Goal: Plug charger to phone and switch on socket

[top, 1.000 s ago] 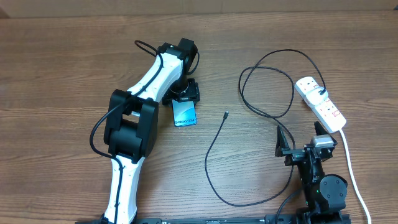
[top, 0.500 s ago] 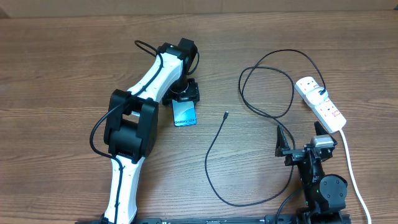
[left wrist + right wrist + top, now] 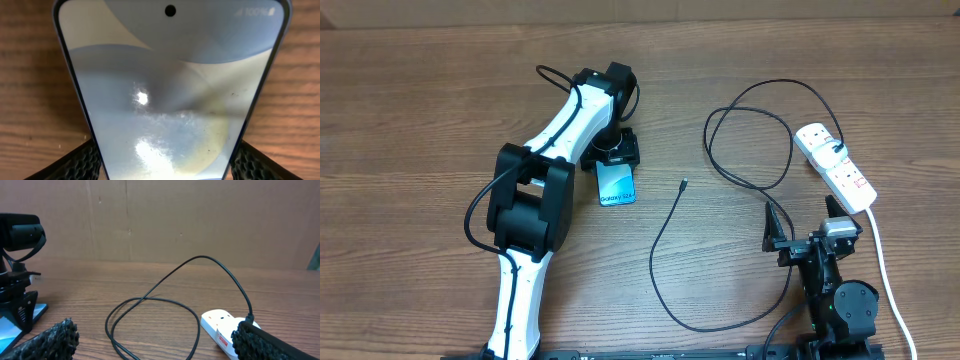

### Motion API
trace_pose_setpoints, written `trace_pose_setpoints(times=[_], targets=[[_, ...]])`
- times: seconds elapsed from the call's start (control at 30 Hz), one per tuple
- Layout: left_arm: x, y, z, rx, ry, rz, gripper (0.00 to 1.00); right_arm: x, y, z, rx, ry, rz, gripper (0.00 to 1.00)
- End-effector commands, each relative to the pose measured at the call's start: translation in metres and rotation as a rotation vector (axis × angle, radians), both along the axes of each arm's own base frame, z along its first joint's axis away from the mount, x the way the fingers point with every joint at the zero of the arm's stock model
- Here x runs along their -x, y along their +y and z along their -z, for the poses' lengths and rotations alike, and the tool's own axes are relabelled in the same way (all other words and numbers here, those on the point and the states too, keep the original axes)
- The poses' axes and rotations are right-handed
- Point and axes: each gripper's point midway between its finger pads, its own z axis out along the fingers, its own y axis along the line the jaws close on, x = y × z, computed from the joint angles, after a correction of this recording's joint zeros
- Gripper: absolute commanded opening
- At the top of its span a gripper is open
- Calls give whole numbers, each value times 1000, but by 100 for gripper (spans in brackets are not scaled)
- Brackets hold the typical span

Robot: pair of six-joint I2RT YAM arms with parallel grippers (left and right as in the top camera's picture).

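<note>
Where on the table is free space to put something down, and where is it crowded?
Free: the wood left of the left arm, and the strip between the phone and the charger. Crowded: the right side, with cable loops, the socket and the right gripper.

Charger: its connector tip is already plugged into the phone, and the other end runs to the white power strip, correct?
Not quite. The overhead view shows the charger's connector tip lying loose, well apart from the phone, not plugged in. The other end does run to the power strip.
</note>
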Motion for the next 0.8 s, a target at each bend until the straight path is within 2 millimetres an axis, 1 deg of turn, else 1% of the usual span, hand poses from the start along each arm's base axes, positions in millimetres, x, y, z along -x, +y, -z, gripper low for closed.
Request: trace_pose_setpoints(times=[0.0,0.13,0.3,0.53,0.63,0.77], targets=[[-7,-1,-8,26,-6,-17,72,0,-1,2,-3,-4,2,100],[-10,5,-13,26,-5,-31,72,0,-1,2,-3,-4,2,100],[-8,12,-16,36,19,-55,72,0,-1,2,-3,-4,2,100],[-3,14,-26,126,81,-100,71,0,-1,2,-3,-4,2,100],[0,7,-32,208,111,-90,71,0,-1,2,-3,-4,2,100],[5,-10,-42,365,155,-79,70,0,-1,2,-3,-4,2,100]])
